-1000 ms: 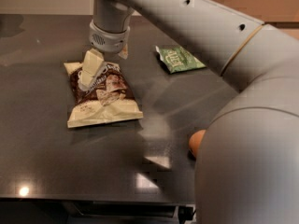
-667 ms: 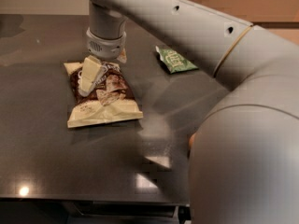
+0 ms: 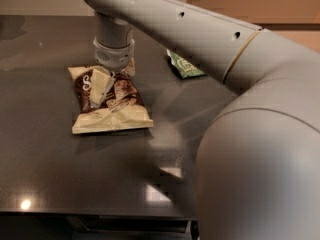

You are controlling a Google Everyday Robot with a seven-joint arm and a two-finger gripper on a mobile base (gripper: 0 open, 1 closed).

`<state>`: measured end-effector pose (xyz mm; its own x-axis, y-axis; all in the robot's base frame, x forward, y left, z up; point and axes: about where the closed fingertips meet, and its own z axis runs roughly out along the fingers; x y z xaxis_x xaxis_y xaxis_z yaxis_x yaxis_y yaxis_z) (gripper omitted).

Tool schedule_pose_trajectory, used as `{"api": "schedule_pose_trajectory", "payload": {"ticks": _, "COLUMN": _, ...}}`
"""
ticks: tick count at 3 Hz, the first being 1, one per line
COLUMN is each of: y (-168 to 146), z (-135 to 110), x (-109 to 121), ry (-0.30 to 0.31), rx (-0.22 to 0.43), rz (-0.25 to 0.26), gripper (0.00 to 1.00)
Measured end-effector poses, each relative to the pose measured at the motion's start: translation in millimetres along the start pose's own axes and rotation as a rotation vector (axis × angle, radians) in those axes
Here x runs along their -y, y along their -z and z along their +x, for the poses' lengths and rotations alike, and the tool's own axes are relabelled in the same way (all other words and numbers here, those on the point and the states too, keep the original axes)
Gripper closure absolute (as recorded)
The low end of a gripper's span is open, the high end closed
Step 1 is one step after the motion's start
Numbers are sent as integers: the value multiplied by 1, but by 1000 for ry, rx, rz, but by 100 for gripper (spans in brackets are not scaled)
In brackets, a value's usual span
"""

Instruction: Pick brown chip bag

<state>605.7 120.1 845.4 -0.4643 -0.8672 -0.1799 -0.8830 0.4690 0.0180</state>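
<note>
The brown chip bag (image 3: 112, 115) lies flat on the dark table (image 3: 50, 159), left of centre, with a dark brown middle and cream ends. My gripper (image 3: 115, 78) hangs straight down from the arm, right over the bag's upper half. It is open, with one white finger (image 3: 100, 87) down on the bag's brown middle and the other at the bag's far right edge. The bag rests on the table.
A smaller green bag (image 3: 184, 66) lies further back and to the right of the brown bag. My grey arm (image 3: 260, 134) fills the right side of the view and hides the table there. The table's front edge runs along the bottom.
The gripper has moved down and a little left onto the brown chip bag. The arm now hides more of the right side. The bag has not moved.
</note>
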Motion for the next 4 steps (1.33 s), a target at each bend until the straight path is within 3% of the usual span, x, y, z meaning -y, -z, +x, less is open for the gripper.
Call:
{"api": "schedule_pose_trajectory", "payload": {"ticks": 1, "y": 5, "z": -1, "x": 1, "ry": 7, "rx": 8, "rz": -6, "gripper": 41}}
{"api": "schedule_pose_trajectory", "payload": {"ticks": 3, "y": 53, "z": -8, "x": -2, "ry": 57, "rx": 111, "rz": -32, "gripper": 87}}
{"api": "schedule_pose_trajectory", "payload": {"ticks": 4, "y": 89, "z": -7, "x": -5, "ry": 104, "rx": 167, "rz": -32, "gripper": 100}}
